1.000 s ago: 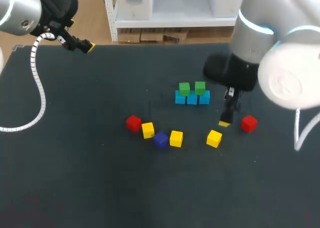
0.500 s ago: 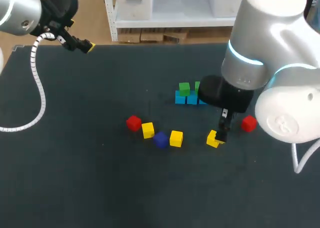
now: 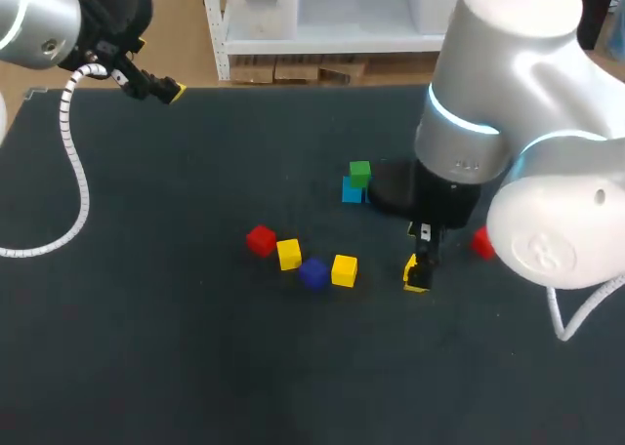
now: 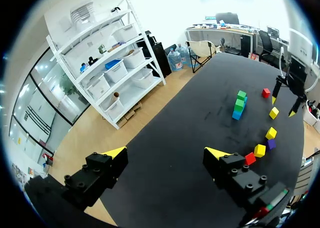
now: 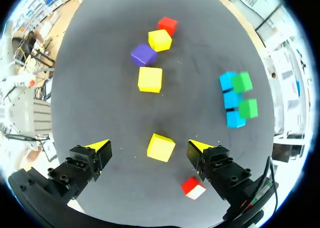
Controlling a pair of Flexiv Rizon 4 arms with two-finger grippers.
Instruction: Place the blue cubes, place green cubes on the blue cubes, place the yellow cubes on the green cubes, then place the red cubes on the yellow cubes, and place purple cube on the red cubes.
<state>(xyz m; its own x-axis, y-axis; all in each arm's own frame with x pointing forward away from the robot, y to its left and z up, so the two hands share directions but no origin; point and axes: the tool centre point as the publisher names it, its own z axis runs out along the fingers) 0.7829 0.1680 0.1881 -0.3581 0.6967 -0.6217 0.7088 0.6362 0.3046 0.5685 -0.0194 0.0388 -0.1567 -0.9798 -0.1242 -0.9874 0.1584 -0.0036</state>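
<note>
Three blue cubes (image 5: pixel 231 99) lie in a row with two green cubes (image 5: pixel 243 81) on top; in the head view my right arm hides all but one green cube (image 3: pixel 359 173) and one blue cube (image 3: pixel 352 190). My right gripper (image 3: pixel 418 269) hangs open just above a lone yellow cube (image 5: pixel 161 147), which sits between its spread fingers untouched. A red cube (image 5: pixel 193 187) lies close beside it. Further left lie a red cube (image 3: pixel 260 240), two yellow cubes (image 3: pixel 288 254) and a purple cube (image 3: pixel 313 272). My left gripper (image 3: pixel 166 89) stands open and empty over the far left corner.
The dark table (image 3: pixel 146 347) has wide free room across its front and left. The loose cubes lie in a shallow arc at mid-table, and the blue and green stack stands just behind the right arm's wrist.
My right arm has swung forward and left, from beside the stack to above the lone yellow cube, and now hides more of the stack. The left arm has not moved.
</note>
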